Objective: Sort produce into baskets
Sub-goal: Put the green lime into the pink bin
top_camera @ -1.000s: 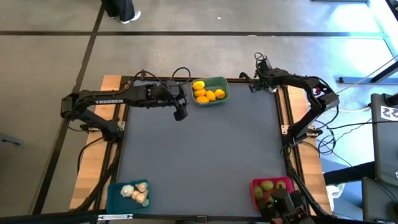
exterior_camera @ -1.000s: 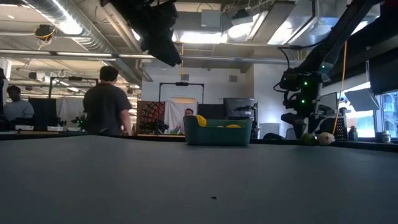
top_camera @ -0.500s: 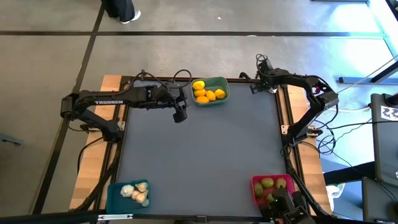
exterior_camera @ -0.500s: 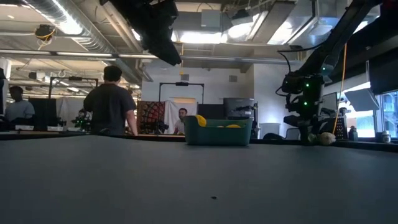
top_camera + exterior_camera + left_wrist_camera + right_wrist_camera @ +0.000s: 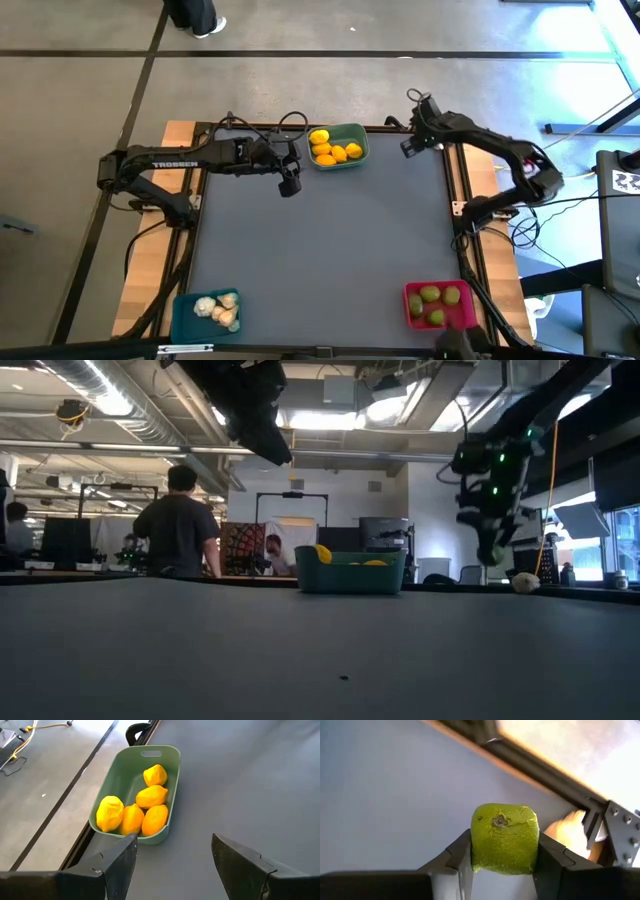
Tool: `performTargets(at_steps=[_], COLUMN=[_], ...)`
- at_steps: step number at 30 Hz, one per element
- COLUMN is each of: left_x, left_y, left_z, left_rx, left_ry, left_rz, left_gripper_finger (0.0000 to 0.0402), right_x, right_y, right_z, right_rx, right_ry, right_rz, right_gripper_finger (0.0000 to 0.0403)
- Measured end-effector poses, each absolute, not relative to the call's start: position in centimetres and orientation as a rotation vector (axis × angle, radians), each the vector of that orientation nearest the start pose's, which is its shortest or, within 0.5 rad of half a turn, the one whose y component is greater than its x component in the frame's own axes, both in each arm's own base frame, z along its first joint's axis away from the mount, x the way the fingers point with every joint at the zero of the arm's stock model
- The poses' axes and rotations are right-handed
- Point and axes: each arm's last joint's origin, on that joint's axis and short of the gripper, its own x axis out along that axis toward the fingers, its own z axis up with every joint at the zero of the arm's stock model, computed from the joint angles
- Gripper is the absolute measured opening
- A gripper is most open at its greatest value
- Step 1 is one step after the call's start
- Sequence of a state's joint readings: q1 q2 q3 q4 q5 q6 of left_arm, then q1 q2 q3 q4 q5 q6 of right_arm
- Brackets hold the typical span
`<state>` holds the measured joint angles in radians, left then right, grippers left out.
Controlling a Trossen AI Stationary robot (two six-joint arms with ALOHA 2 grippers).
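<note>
My right gripper (image 5: pixel 490 550) is shut on a green lime (image 5: pixel 505 837) above the table's far right corner; it also shows in the high view (image 5: pixel 408 147). A white garlic bulb (image 5: pixel 522 582) lies on the table just beside and below it. My left gripper (image 5: pixel 172 865) is open and empty, held above the table just left of the teal-green basket (image 5: pixel 350 130), which holds several yellow lemons (image 5: pixel 150 796). The blue basket (image 5: pixel 186 310) at the near left holds garlic bulbs (image 5: pixel 215 310). The pink-red basket (image 5: pixel 412 300) at the near right holds limes (image 5: pixel 438 296). My right gripper pinches the lime between its two fingers, one pad on each of its two opposite sides (image 5: pixel 477 845). The fingers come from above, pointing down. The lime is lifted clear of the table, its stem scar (image 5: pixel 500 821) facing the wrist camera.
The dark mat (image 5: pixel 320 250) lies bare between the three baskets. A black frame rail (image 5: pixel 455 190) runs along the table's right edge near my right arm. A person (image 5: pixel 175 525) stands in the room beyond the far edge.
My right gripper came down on the lime that lay on the table next to the garlic bulb, then went up with it; the lime is now lifted clear. The garlic bulb has stayed where it was.
</note>
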<state>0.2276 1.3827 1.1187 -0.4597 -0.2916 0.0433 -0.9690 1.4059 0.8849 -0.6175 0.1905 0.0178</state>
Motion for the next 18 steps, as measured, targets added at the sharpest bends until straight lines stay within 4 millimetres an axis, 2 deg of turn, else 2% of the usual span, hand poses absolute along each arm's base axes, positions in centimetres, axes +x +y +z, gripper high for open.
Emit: performTargets(at_steps=[9,18], left_x=[28.6,28.7], left_y=[7.5,7.5], left_z=[29.5,29.7], left_rx=[0.081,0.102], left_ry=[0.721,0.712], left_rz=[0.476,0.469], left_gripper_finger=[0.0251,0.0251], right_x=[15.1,14.7], right_y=[-14.3,-7.8], right_z=[24.8,26.4], right_rx=[0.485,0.527], right_ry=[1.064,1.114], right_rz=[-0.889,-0.744], right_gripper_finger=[0.0146,0.0147])
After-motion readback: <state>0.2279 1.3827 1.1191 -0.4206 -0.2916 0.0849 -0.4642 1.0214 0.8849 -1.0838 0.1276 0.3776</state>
